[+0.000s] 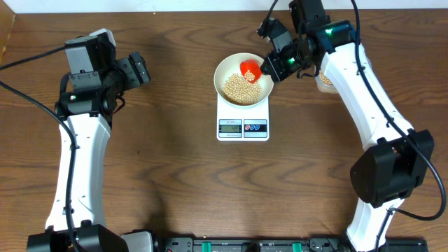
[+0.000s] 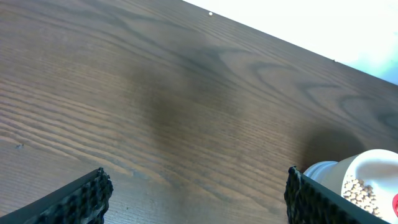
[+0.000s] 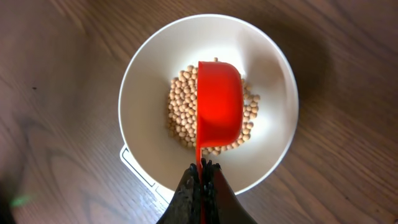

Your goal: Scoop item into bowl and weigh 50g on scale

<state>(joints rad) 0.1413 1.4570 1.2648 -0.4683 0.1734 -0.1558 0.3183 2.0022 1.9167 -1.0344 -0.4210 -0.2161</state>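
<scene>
The white bowl (image 1: 225,67) stands on the white scale (image 1: 243,128) and holds a pile of pale-tan beans (image 1: 239,88). My right gripper (image 1: 274,64) is shut on the handle of a red scoop (image 1: 250,69), held tipped on its side over the bowl. In the right wrist view the scoop (image 3: 219,106) hangs above the beans (image 3: 180,109) inside the bowl (image 3: 143,81), with the fingers (image 3: 203,169) clamped on its handle. My left gripper (image 1: 138,68) is open and empty over bare table at the left. In the left wrist view its fingers (image 2: 196,196) are wide apart.
The bowl (image 2: 373,165) with its beans shows at the right edge of the left wrist view. A container of beans (image 1: 323,81) is mostly hidden behind my right arm at the far right. The scale's display faces the front edge.
</scene>
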